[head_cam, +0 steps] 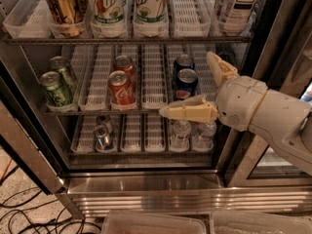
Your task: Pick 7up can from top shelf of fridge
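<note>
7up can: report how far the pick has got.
Done: the gripper is at the fridge, open, level with the blue cans, a shelf too low. In hand: nothing. Left: rise to the top shelf, close on a 7up can, pull it out.

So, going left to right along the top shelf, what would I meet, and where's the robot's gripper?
Gold-brown can → 7up can → second 7up can → white lane tray → tea bottle. The gripper, open, sits lower, in front of the blue cans.
</note>
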`<state>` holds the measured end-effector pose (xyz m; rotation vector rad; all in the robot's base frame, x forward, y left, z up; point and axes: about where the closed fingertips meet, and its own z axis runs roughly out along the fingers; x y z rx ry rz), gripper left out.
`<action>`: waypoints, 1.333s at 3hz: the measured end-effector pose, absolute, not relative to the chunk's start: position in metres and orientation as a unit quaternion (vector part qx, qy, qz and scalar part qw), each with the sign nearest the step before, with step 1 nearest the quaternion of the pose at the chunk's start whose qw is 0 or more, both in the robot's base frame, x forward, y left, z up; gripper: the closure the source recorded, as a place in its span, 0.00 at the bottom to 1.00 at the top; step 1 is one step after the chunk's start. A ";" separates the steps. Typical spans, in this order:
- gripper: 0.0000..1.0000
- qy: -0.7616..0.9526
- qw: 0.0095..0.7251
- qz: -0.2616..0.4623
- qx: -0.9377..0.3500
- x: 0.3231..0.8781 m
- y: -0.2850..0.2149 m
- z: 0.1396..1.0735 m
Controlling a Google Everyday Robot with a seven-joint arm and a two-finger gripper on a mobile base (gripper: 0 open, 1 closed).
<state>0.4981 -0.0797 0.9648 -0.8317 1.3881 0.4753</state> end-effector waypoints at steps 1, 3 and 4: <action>0.00 0.613 0.672 0.197 -0.366 0.504 -0.084 0.978; 0.00 0.625 0.678 0.180 -0.343 0.521 -0.082 0.999; 0.00 0.622 0.688 0.201 -0.316 0.531 -0.072 1.005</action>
